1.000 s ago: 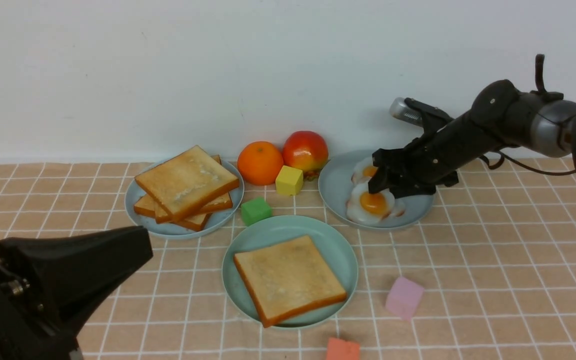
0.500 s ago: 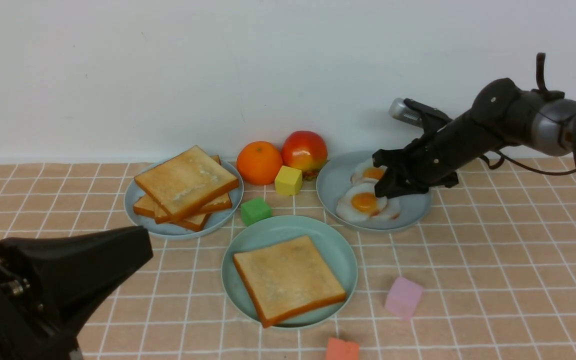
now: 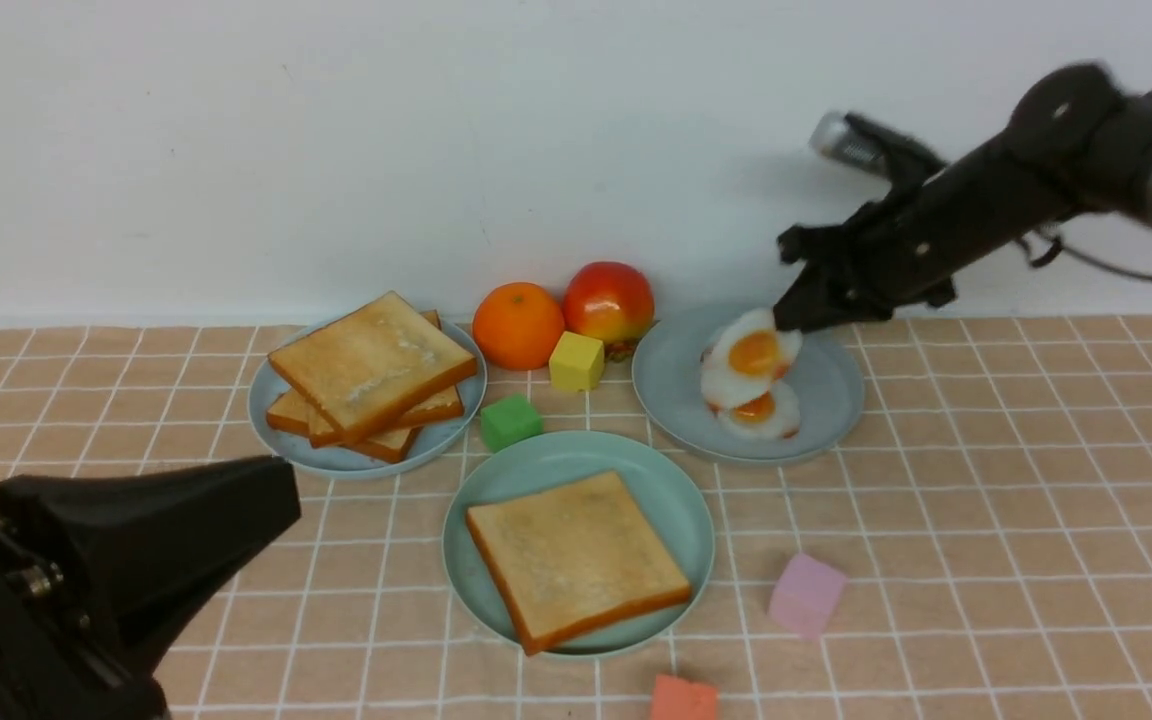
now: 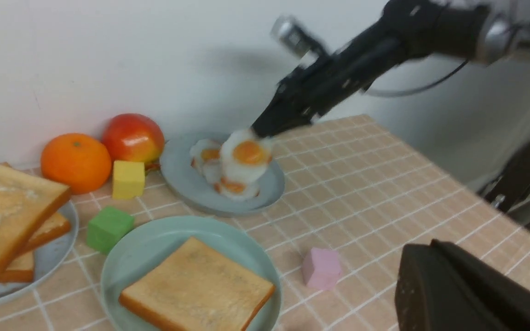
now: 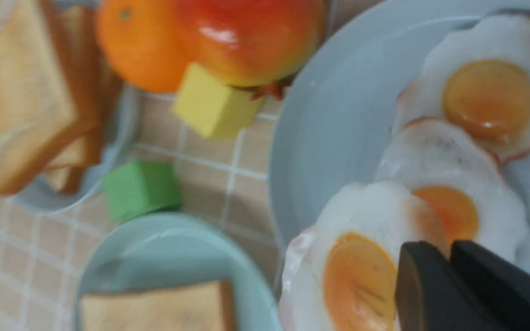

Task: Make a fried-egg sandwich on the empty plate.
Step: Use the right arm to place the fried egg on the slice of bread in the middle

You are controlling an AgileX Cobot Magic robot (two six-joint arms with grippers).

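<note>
The mint-green plate (image 3: 681, 500) holds one toast slice (image 3: 576, 560) at the table's front centre. My right gripper (image 3: 786, 315) is shut on the edge of a fried egg (image 3: 751, 355), which hangs tilted just above the blue-grey plate (image 3: 826, 395). The right wrist view shows the black fingers (image 5: 423, 285) pinching the egg's (image 5: 361, 257) white beside the yolk. Two more eggs (image 3: 761, 412) lie on that plate. My left gripper (image 3: 276, 500) is shut and empty, high at the front left. A fried-egg sandwich is not in view.
A skewed pile of toast (image 3: 371, 375) sits on another blue-grey plate at the back left. An orange (image 3: 519, 325), an apple (image 3: 609, 300) and a yellow cube (image 3: 577, 360) stand by the wall. Green (image 3: 511, 420), pink (image 3: 808, 595) and red-orange (image 3: 684, 700) cubes lie around the mint-green plate.
My right gripper closed on the front egg, then rose up and to the right, lifting the egg off the plate. The left arm has stayed still.
</note>
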